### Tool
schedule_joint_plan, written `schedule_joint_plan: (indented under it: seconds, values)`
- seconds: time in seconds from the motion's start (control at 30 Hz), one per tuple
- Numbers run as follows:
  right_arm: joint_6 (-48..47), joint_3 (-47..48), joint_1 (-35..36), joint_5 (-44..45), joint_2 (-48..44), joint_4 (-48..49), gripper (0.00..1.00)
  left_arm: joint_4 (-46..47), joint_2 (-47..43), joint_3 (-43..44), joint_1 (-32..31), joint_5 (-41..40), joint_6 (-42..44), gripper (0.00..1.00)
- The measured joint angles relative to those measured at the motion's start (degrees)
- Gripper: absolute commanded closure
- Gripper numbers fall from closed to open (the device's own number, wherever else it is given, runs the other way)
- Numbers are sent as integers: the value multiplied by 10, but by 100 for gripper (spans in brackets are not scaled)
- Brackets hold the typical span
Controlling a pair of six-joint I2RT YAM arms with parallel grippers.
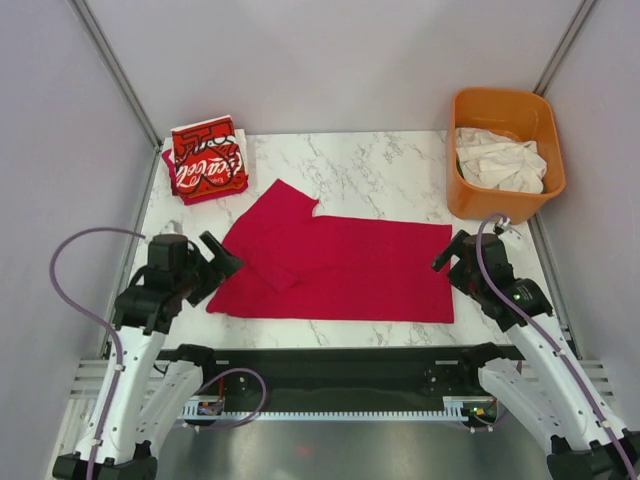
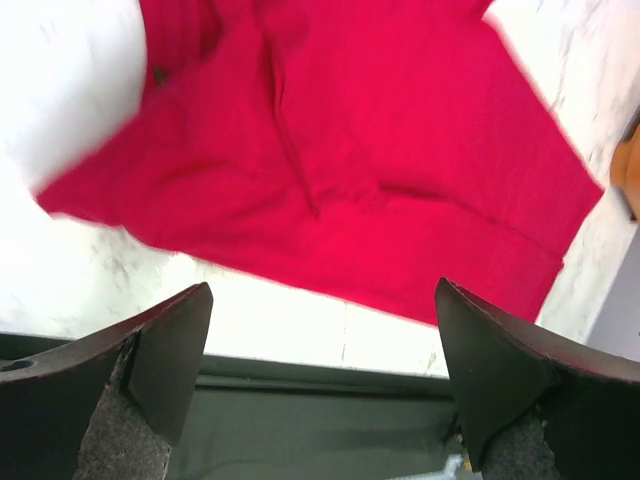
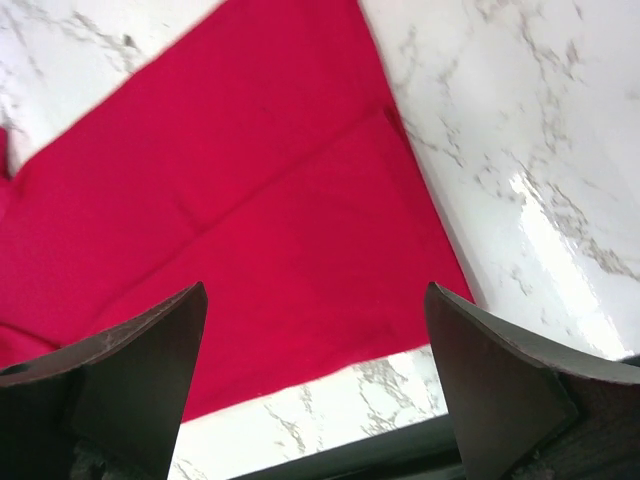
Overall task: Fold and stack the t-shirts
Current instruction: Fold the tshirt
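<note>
Jaws of both my arms spread, empty: left by left edge of red shirt point(image 1: 340, 270), right by its right edge.

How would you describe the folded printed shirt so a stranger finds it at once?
Start at the white marble table and go to its far left corner. There lies a folded red cloth t-shirt with white Coca-Cola script. The plain crimson t-shirt lying open in the middle has no print.
</note>
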Motion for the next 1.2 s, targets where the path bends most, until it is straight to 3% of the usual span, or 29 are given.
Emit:
schedule_joint_plan:
  seconds: [0.1,0.23,0.47,0.8,1.0,1.2]
  values:
    - [-25,28,0,-3,40,33,2,-6,48,99,0,-52,37,0]
    - [-61,46,0,-32,120,100,2,43,133,130,0,-84,79,0]
    - [-121,46,0,-80,214,190,2,186,424,167,-5,-50,176,12]
    - [-166,62,-31,-104,286,244,2,278,827,560,-20,14,268,14]
    - [-180,62,-42,-120,268,244,2,245,1002,780,-24,24,301,16]
    - [-184,62,-46,-125,250,243,2,194,1058,825,-30,-2,316,23]
